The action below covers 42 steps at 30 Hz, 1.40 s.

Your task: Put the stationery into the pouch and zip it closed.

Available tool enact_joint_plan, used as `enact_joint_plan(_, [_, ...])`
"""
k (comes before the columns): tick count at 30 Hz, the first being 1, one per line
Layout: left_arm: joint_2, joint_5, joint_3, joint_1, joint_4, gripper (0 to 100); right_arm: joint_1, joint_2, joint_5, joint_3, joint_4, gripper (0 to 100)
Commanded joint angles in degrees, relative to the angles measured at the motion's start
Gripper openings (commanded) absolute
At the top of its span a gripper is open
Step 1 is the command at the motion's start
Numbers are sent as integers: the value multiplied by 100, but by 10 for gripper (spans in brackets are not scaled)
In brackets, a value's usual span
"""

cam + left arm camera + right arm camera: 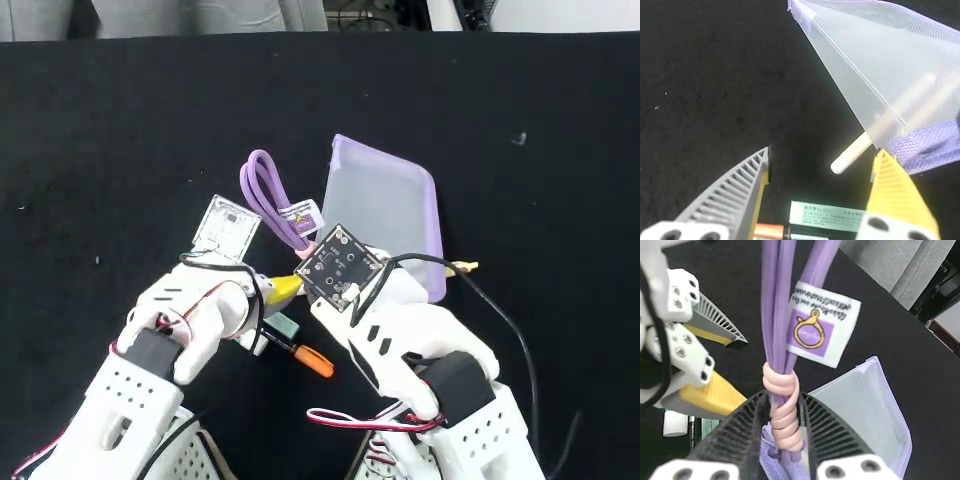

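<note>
The left gripper (824, 151) is open wide. Just ahead, between its fingers, the white pen (860, 147) pokes out of the pouch (880, 60), its end pointing back at the gripper. The right gripper (784, 397) pinches the pouch's purple strap (777, 300).

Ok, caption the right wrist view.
Right tool grips the purple strap at its pink coil; left tool open nearby.

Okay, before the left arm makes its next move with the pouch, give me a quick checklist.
1. Right gripper fingers shut on the looped purple cord strap: ok.
2. Left gripper fingers open: ok.
3. White pen-like stick fully inside the translucent purple-edged mesh pouch: not ok, its end pokes out.
4. Orange-tipped black pen inside: not ok, it lies on the black table.
5. Zip position: cannot tell.
</note>
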<state>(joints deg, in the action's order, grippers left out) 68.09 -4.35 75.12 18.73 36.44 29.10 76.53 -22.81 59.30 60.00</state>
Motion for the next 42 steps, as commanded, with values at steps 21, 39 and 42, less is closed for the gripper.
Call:
enact_joint_plan(21, [818, 123, -84, 479, 211, 323, -149, 66, -44, -312, -35, 15])
enact_joint_plan(39, [738, 105, 286, 541, -413, 322, -141, 75, -35, -312, -35, 15])
enact_joint_plan(42, [738, 105, 312, 593, -440, 322, -141, 75, -35, -312, -35, 15])
